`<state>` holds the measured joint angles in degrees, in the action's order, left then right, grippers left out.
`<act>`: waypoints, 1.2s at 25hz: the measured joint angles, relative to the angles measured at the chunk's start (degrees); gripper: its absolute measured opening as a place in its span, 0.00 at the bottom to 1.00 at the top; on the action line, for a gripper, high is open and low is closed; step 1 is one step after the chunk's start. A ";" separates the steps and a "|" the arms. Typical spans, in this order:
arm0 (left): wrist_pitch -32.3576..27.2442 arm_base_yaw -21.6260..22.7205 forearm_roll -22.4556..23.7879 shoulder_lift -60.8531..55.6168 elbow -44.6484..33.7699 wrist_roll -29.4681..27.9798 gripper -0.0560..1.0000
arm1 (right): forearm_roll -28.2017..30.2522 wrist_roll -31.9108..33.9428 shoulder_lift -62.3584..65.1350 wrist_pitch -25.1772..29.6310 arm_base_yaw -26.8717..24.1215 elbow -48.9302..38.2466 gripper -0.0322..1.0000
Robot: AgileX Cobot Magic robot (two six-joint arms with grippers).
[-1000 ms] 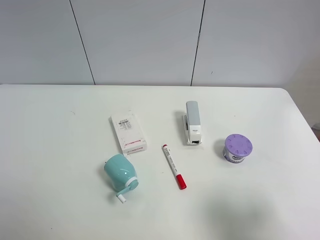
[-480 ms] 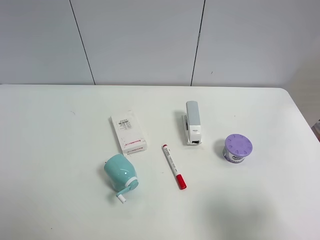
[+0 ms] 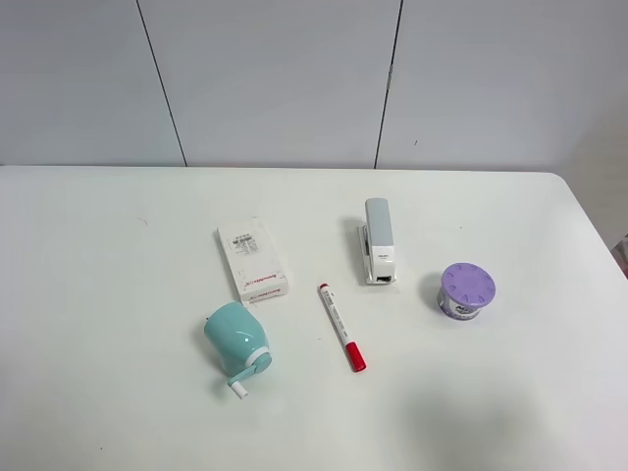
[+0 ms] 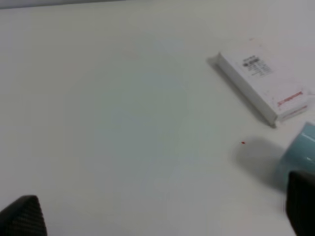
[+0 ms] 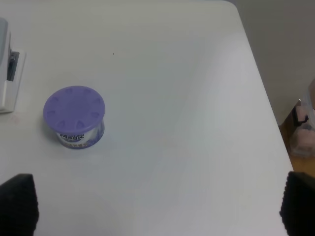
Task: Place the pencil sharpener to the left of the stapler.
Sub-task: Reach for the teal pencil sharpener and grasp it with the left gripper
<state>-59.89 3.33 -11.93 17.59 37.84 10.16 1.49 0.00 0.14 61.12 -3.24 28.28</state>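
The light-teal pencil sharpener [image 3: 236, 339] lies on the white table [image 3: 108, 294], front left of centre, its white-tipped crank pointing toward the front edge. The white stapler [image 3: 379, 253] with a grey top arm lies further back and to the right. Neither arm shows in the exterior view. In the left wrist view my left gripper [image 4: 162, 214] is open and holds nothing, with a slice of the sharpener [image 4: 302, 147] beside one fingertip [image 4: 300, 204]. My right gripper [image 5: 157, 204] is open and holds nothing, and the stapler's end [image 5: 7, 73] sits at the frame edge.
A flat white box with red print [image 3: 252, 259] lies just behind the sharpener. A red-capped marker [image 3: 340, 327] lies between the sharpener and the stapler. A purple-lidded tub [image 3: 466, 290] stands right of the stapler. The table's right edge [image 5: 261, 98] is close to the right gripper.
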 joint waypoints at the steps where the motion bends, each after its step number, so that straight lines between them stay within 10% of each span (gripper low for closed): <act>1: 0.00 0.00 -1.09 2.46 1.08 1.80 0.99 | 0.00 0.00 0.00 0.00 0.00 0.00 0.99; 9: 0.40 0.00 -7.07 17.96 5.51 14.84 0.99 | 0.00 0.00 0.00 0.00 0.00 0.00 0.99; 20: 2.33 -0.80 -3.64 28.54 5.62 -13.66 0.99 | 0.00 0.00 0.00 0.00 0.00 0.00 0.99; 30: 4.01 -17.98 0.21 42.75 14.38 -26.03 0.99 | 0.00 0.00 0.00 0.00 0.00 0.00 0.99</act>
<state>-55.88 -14.65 -11.72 60.33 52.22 -15.87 1.49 0.00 0.14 61.12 -3.24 28.28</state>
